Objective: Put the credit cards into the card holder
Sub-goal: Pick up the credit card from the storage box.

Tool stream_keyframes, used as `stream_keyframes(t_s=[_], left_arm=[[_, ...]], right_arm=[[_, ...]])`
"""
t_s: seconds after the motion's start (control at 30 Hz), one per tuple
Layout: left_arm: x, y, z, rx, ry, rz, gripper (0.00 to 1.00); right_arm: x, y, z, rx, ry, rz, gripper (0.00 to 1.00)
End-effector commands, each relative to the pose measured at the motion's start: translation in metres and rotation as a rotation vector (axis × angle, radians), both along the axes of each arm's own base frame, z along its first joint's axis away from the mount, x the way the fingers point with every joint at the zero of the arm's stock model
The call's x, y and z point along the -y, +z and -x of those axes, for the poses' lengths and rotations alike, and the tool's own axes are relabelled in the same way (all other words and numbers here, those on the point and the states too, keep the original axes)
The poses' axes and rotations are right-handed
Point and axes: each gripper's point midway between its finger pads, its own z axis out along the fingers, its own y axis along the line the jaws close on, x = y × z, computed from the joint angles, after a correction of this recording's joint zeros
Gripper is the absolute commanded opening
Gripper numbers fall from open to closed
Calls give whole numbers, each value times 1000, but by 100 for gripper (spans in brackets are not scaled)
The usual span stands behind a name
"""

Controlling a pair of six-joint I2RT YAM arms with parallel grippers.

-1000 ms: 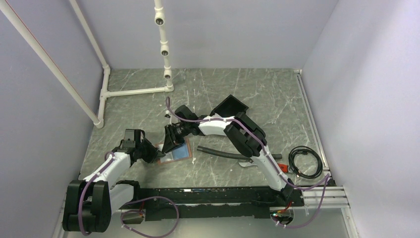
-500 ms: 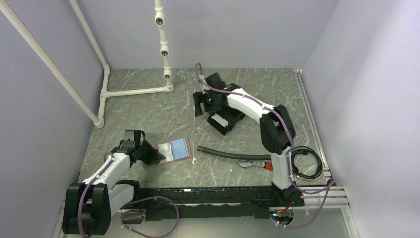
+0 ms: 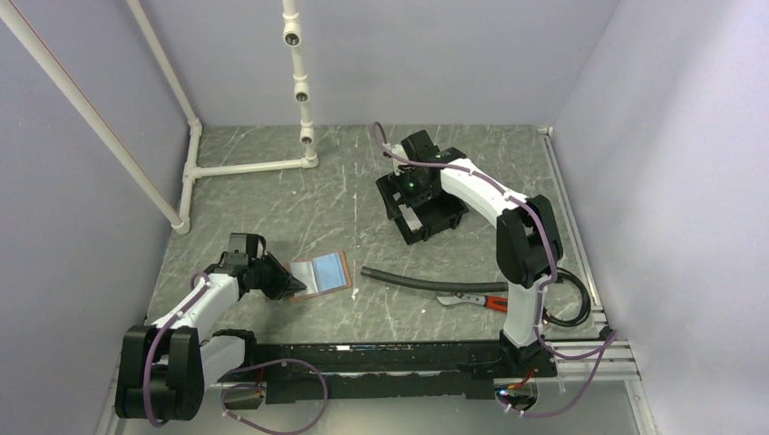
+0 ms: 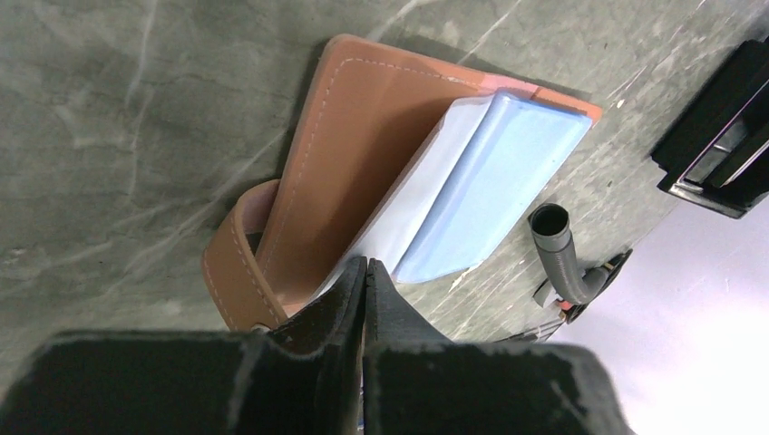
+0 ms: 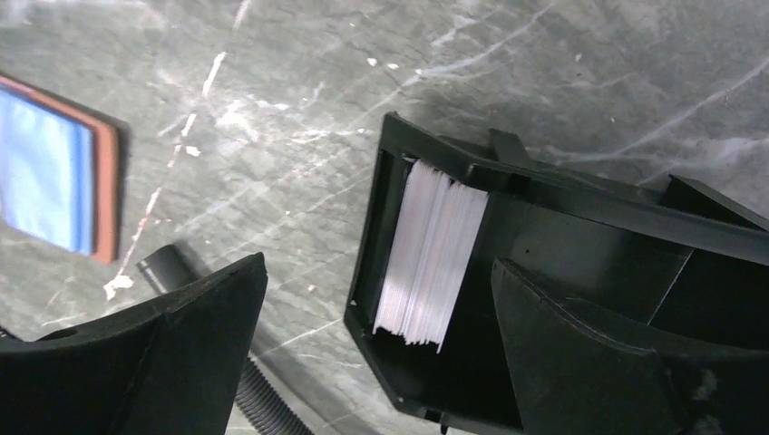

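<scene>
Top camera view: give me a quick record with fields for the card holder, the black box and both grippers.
card holder: lying open, light blue and whitish plastic sleeves in it
black box: holds an upright white stack
left gripper: shut, tips at the card holder's edge
right gripper: open, above the black box

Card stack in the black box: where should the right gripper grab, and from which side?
Best bet: pinch the card stack by its upper edges, from straight above, open right gripper straddling it. The cards stand on edge against one end wall of the box, so walls block side approaches.
</scene>
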Motion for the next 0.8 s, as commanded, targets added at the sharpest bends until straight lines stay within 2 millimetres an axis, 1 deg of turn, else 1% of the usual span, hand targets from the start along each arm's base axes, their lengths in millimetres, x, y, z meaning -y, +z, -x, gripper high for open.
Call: stream_keyframes(t_s=[0.0,0.1,0.23,0.33,0.4,0.6,0.77], left_arm=[[3,14,-11,50,-45,10,9],[3,16,-12,60,-49,11,10],[5,21,-14,76,-63,15,20],[6,24,-16,91,-75,20,28],[8,27,-17,100,-81,29,30],[10,35,-19,125,-94,45,34],[11,42,-19,143,-103,47,37]], right_arm=[[-1,46,-4,57,-54,-97,97],[9,33,-3,-11,-112,-121,98],[25,9,-3,-55,-151,-81,99],[23,-9,0,-94,-139,-89,99],[19,-17,4,-123,-129,-109,99],[0,-15,13,-170,-97,-227,97],[-7,-12,17,-196,-91,-267,92]])
